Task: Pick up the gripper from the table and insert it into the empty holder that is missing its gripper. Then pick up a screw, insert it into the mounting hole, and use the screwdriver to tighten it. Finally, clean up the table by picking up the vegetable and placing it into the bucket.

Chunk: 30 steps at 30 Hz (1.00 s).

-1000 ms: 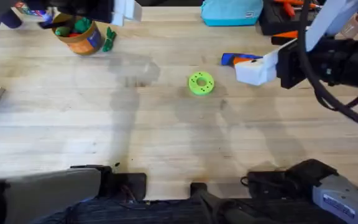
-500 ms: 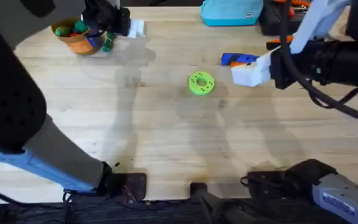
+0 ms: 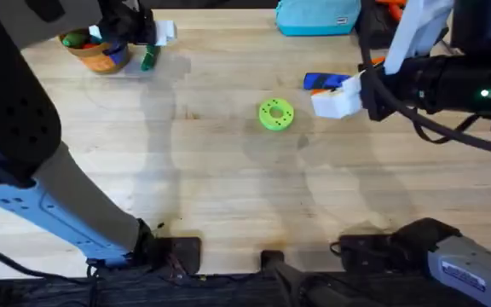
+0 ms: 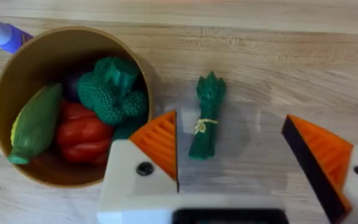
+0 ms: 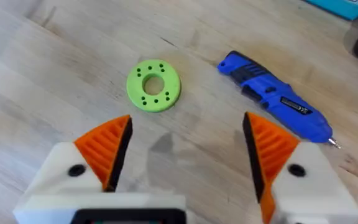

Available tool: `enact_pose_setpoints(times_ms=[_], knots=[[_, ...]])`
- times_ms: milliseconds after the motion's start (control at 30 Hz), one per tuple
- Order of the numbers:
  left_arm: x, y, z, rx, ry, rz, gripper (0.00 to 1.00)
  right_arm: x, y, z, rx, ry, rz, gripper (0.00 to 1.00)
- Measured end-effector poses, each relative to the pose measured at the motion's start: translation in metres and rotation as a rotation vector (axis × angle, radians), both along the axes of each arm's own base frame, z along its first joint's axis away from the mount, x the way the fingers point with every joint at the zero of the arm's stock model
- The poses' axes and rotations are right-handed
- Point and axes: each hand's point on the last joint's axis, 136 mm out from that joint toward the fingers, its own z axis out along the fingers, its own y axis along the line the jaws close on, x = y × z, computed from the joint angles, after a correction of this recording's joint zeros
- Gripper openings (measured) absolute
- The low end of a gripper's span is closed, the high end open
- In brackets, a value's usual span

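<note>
Green vegetable [image 4: 206, 117] beside orange bucket [image 4: 8, 78]

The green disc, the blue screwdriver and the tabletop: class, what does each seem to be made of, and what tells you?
Green disc: probably matte plastic, uniform lime colour, neat ring of holes.
Blue screwdriver: likely smooth plastic body with faint sheen; thin tip looks metallic.
Tabletop: pale wood, visible grain and plank seams, dull finish.
</note>
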Motion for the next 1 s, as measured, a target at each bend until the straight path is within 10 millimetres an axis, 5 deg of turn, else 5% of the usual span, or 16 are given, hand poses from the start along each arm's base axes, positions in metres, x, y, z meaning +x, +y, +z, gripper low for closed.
enact_pose_setpoints(times_ms=[767, 900, 1000], knots=[[0.008, -0.004, -0.063, 0.009, 0.081, -0.014, 0.993, 0.0, 0.0, 0.0, 0.0, 0.0, 0.0, 0.994], [0.013, -0.01, -0.072, 0.007, 0.076, -0.026, 0.86, 0.0, 0.0, 0.0, 0.0, 0.0, 0.0, 0.994], [0.016, -0.014, -0.071, 0.015, 0.067, -0.034, 0.542, 0.0, 0.0, 0.0, 0.0, 0.001, 0.0, 0.994]])
